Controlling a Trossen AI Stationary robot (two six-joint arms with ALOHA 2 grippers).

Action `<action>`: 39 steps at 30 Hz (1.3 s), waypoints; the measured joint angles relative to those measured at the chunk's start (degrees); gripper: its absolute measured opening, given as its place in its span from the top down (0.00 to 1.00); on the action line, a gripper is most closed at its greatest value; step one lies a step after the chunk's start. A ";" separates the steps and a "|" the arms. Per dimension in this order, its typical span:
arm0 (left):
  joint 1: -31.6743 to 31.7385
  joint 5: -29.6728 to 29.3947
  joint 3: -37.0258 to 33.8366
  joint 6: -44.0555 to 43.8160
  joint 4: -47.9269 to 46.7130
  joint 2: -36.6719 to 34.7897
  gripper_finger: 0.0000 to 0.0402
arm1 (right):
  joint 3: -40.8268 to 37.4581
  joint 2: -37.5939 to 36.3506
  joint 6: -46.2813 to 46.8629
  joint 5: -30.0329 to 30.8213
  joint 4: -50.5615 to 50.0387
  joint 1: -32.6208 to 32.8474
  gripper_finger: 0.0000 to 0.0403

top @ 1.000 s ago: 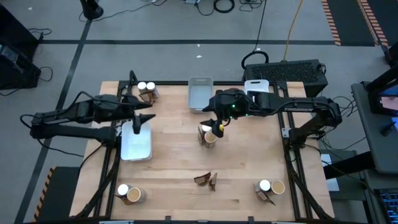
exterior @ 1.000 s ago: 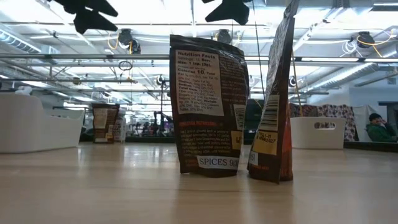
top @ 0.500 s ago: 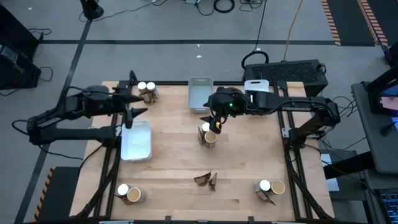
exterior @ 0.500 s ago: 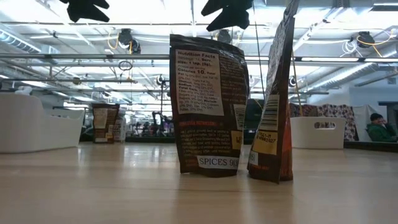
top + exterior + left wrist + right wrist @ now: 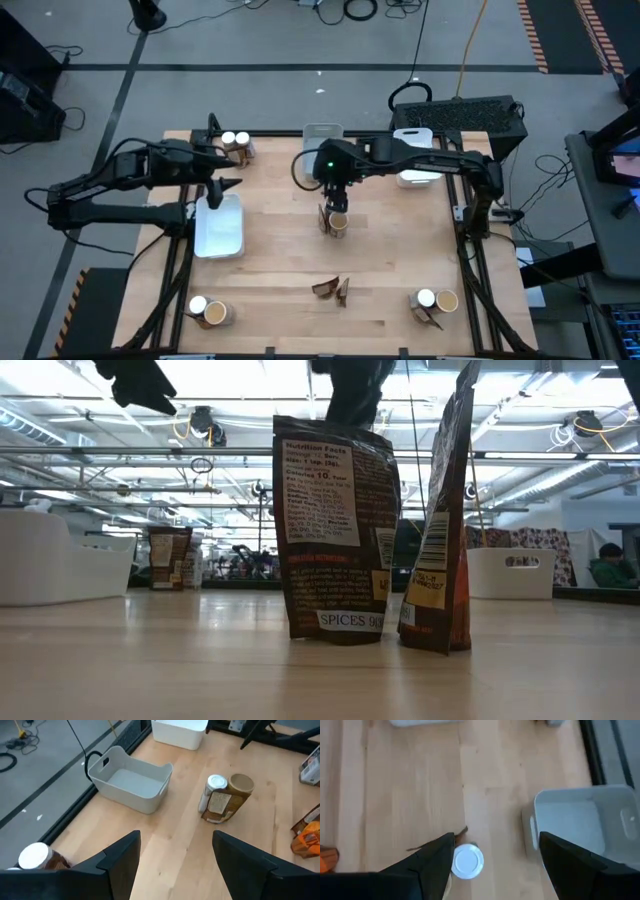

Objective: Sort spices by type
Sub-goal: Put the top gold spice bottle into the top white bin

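Hovering over mid-table white-capped jar (image 5: 468, 861), right gripper (image 5: 335, 197) fingers spread, empty; left gripper (image 5: 222, 186) likewise. Risk: off-ctr descent tips jar into adjacent tub (image 5: 338, 222).

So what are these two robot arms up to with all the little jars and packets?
They are sorting spices into trays. The right gripper hangs open above a cluster of spices in the middle of the table, just over a white-capped jar, holding nothing. The left gripper, also open and empty, hangs over the white tray. Other spices sit in small groups near the table's corners.
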 joint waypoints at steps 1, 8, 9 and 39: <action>0.00 0.00 0.00 -0.48 -0.29 0.00 0.37 | 0.06 0.36 0.70 -0.92 -0.41 -0.04 0.32; 0.00 -0.04 0.00 -1.71 -4.01 -0.02 0.37 | 0.07 1.08 8.83 -5.57 -7.48 1.29 0.32; 0.00 -0.02 0.00 -1.90 -4.19 -0.02 0.37 | 0.07 1.18 11.08 -5.59 -7.94 1.73 0.32; -0.04 2.14 -3.34 -1.41 0.56 0.50 0.37 | 0.03 11.23 42.77 -3.84 -13.84 7.04 0.32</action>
